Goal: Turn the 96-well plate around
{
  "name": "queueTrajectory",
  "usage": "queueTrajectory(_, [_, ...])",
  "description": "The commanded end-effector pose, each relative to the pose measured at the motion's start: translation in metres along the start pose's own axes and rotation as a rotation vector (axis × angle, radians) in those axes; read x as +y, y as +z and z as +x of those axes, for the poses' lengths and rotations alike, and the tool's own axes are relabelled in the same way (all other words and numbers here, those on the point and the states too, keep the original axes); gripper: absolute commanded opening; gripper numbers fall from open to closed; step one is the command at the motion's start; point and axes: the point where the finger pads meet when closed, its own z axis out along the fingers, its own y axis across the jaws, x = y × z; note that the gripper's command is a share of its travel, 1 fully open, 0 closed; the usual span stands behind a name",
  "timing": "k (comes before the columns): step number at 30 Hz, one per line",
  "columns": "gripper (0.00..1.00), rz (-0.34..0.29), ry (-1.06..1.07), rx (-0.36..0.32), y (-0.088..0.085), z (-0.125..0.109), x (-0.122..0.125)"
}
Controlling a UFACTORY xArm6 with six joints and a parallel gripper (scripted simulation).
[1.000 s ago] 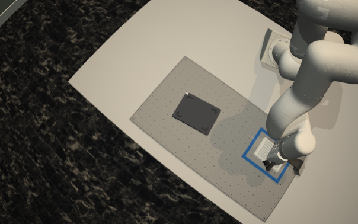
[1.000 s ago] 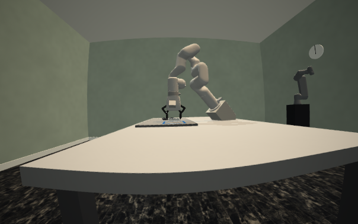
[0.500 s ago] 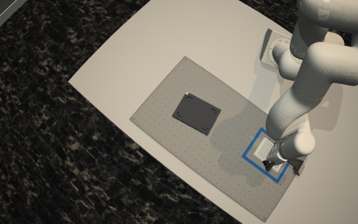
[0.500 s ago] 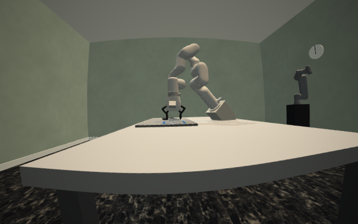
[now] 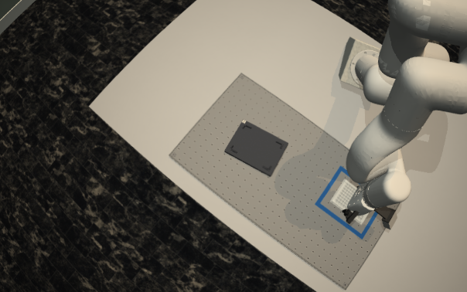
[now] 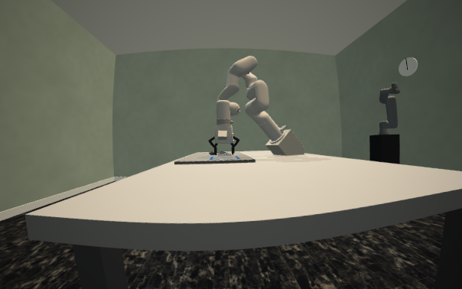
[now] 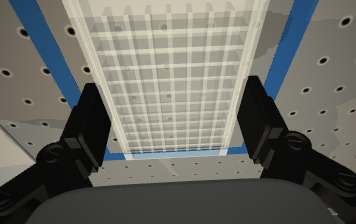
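The clear 96-well plate [image 5: 345, 194] is at the bench spot B1 [image 5: 324, 208], a blue taped outline at the right end of the deck. My gripper [image 5: 367, 216] points straight down over it. In the wrist view the two black fingers press on the plate's long sides [image 7: 170, 85], so the gripper is shut on the plate. The plate is low at the deck; I cannot tell if it touches. The dark nest N1 [image 5: 257, 147] is empty, with a small pale A1 mark [image 5: 243, 122] at its far left corner. The plate's cut corner is not visible.
The grey perforated deck [image 5: 232, 181] lies on a pale table. My arm's base [image 5: 357, 66] stands behind the deck's right end. The deck's edge runs close to B1 on the right. A second arm on a black pedestal [image 6: 387, 126] stands far off.
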Motion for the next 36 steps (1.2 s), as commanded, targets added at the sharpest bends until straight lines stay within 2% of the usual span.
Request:
queueTrajectory(1, [0.0, -0.002, 0.0, 0.001, 0.0001, 0.0006, 0.001])
queueTrajectory(36, [0.0, -0.002, 0.0, 0.001, 0.0051, 0.0005, 0.001])
